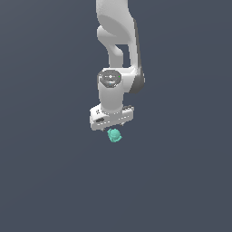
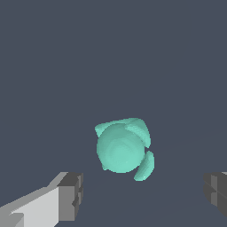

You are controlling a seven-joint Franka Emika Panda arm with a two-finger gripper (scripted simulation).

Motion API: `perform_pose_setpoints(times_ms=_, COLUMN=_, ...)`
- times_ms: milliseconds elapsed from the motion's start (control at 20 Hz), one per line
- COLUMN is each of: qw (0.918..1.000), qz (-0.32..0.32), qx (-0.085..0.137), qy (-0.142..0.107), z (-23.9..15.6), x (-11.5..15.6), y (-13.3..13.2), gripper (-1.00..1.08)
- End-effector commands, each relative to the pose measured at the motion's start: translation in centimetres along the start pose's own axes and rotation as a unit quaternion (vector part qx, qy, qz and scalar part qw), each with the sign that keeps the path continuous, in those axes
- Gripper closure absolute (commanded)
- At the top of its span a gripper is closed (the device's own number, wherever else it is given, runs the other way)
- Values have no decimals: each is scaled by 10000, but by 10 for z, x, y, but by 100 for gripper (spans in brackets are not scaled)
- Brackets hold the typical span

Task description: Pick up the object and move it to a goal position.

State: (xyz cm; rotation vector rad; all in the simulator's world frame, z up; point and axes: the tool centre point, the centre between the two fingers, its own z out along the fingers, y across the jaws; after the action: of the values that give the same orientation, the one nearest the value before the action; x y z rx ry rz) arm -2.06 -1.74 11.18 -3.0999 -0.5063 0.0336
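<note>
Flat slate-grey ground fills both views, with no edge or marking on it, so whether it is a tabletop or a floor cannot be told. Against it the white Panda arm (image 1: 118,45) comes down from the upper edge of the exterior view and ends in the hand (image 1: 113,129), which points downward. The object (image 1: 114,135), a small teal-green roundish lump with a few little raised lobes, shows in the exterior view just under the hand's white body, a touch toward that view's right of the hand's middle, and much smaller than the hand. In the wrist view the object (image 2: 123,148) sits between the two fingers (image 2: 71,196), nearer the one with the white body behind it than the other dark-grey fingertip at the far edge. The hand (image 2: 144,193) is spread wide, with grey ground visible on both sides of the object, and neither finger touches it, so the hand holds nothing. Whether the object rests on the ground or sits slightly above it cannot be told.
</note>
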Motion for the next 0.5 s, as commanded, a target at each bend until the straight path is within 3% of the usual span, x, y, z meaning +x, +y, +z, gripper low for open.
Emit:
perform_pose_setpoints(times_ms=0, qw=9995, qz=-303, qx=-11, qy=33, z=7, x=1, y=-3, gripper=-92)
perform_pose_setpoints(times_ms=450, qw=9958, qz=-910, qx=-28, qy=96, z=21, x=3, y=-10, gripper=-92)
